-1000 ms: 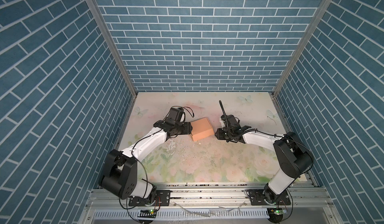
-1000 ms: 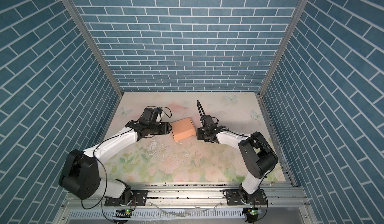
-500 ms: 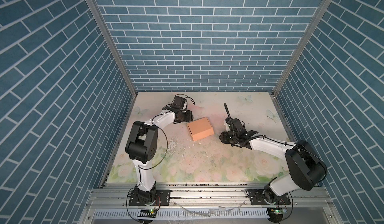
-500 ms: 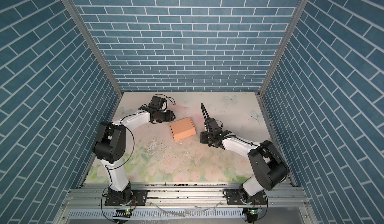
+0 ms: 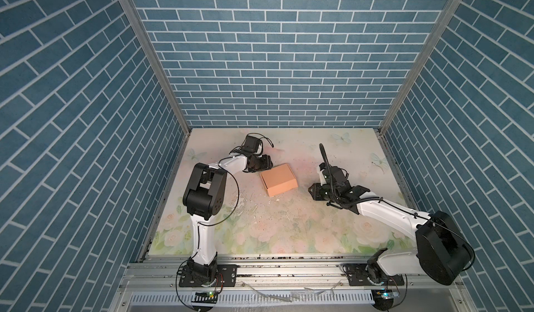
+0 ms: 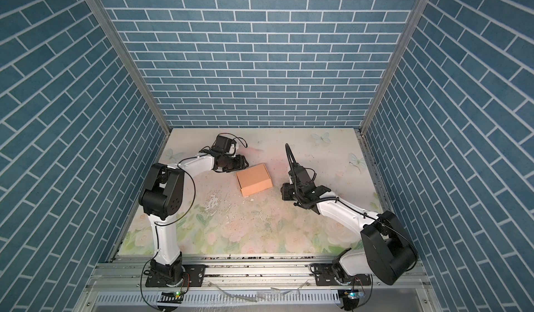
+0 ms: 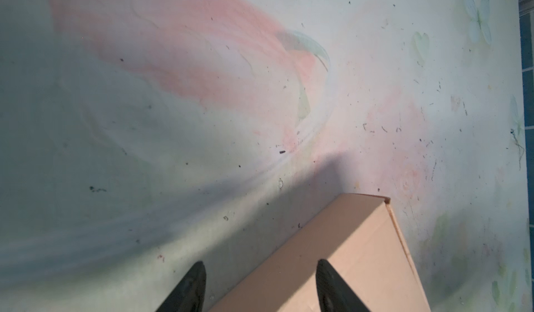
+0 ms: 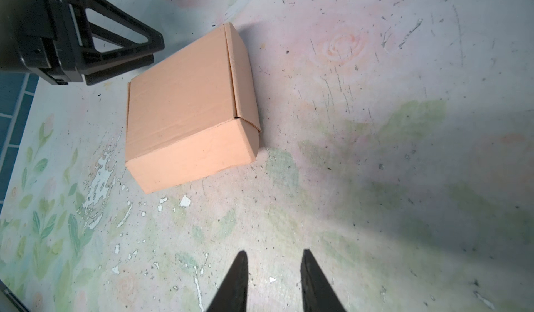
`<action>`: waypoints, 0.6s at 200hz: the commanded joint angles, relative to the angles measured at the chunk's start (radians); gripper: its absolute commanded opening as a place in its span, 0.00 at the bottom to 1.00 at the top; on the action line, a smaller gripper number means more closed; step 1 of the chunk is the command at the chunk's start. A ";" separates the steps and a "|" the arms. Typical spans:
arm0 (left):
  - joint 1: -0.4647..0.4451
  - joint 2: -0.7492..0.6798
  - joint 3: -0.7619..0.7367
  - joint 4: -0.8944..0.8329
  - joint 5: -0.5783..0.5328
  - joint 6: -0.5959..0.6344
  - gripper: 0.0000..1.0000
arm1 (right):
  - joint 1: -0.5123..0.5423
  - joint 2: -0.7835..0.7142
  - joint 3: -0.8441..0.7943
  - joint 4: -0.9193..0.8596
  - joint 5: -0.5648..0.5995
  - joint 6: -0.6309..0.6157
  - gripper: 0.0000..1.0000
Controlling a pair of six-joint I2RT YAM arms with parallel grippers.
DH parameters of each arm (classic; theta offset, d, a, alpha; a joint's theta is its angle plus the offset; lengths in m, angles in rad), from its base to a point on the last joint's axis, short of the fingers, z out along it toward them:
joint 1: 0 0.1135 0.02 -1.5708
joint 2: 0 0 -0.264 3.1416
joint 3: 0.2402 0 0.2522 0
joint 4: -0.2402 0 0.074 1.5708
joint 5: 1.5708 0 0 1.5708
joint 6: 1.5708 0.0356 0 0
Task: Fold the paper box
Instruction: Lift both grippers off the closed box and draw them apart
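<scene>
Top views and both wrist views, read from left to right. We see the left pincer (image 5: 264,163) (image 6: 242,163) low over the floral tabletop (image 5: 289,232), its jaws standing wide with nothing between them. In the left wrist view one fingertip (image 7: 328,278) overlaps the lid of the paper box (image 7: 346,252), while its partner sits off the box's edge over bare table. We cannot tell whether either touches the cardboard.

The paper box (image 5: 278,179) (image 6: 254,179) lies flat with its lid down. It is just ahead of the left pincer's fingertips and between the two pincers, nearer the left one.

The right pincer (image 5: 311,192) (image 8: 274,252) is also low over the table. Its jaws are parted by a narrow gap and grip nothing. Seen from its wrist, the box (image 8: 185,108) lies ahead of the fingertips and off to one side, clearly apart from them. Flaked white patches (image 8: 98,180) in the print lie beside the box's near corner. The left pincer's fingers (image 8: 130,42) show beyond the box's far edge.
</scene>
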 commanded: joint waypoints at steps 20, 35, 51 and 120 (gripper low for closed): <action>0.002 -0.057 -0.110 0.075 0.063 -0.057 0.62 | 0.002 0.013 -0.009 0.005 0.005 0.030 0.33; -0.001 -0.081 -0.137 0.077 0.065 -0.063 0.61 | 0.002 0.021 -0.008 0.011 -0.001 0.031 0.33; -0.007 -0.115 -0.182 0.101 0.072 -0.082 0.61 | 0.002 0.029 -0.008 0.013 0.000 0.031 0.33; -0.078 -0.267 -0.353 0.128 0.065 -0.117 0.60 | -0.007 0.074 -0.002 0.016 0.009 0.038 0.33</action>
